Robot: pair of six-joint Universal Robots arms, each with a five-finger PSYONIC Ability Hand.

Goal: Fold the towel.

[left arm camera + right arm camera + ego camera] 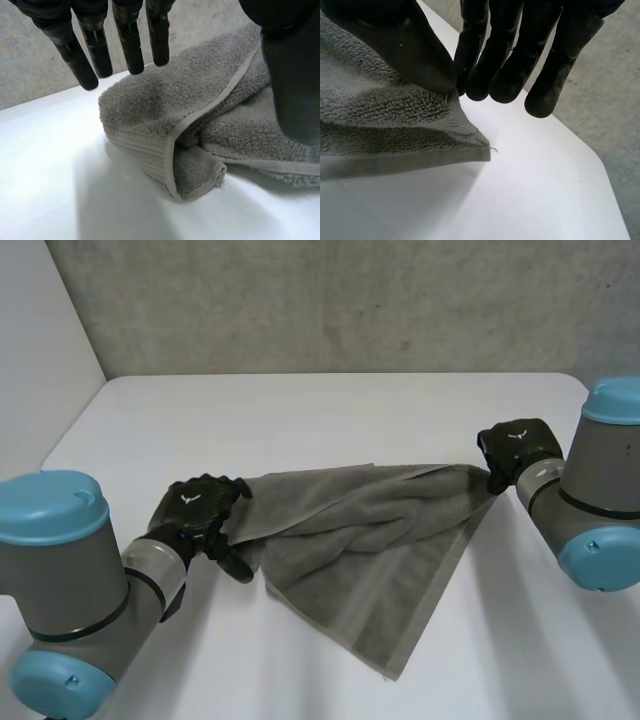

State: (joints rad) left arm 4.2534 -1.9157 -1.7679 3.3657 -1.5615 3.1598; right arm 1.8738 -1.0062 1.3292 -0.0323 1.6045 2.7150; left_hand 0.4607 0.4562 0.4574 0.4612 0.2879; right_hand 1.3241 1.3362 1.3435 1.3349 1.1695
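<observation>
Grey towel (370, 540) is stretched across the white counter (300, 410) between both hands, lower part draped flat, one corner pointing toward the near edge. Right hand (515, 450) is at the far right corner, thumb and fingers (505, 65) pinching the hem. Left hand (195, 510) is at the bunched left end, fingers (130, 50) straight, tips clear of the cloth, thumb well apart.

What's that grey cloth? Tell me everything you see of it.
A grey terry towel with a flat woven hem, rumpled and doubled over. It stretches between the hands: the right hand pinches one corner between thumb and fingers, and the left hand is at the opposite end. Its lower part lies on the table.
</observation>
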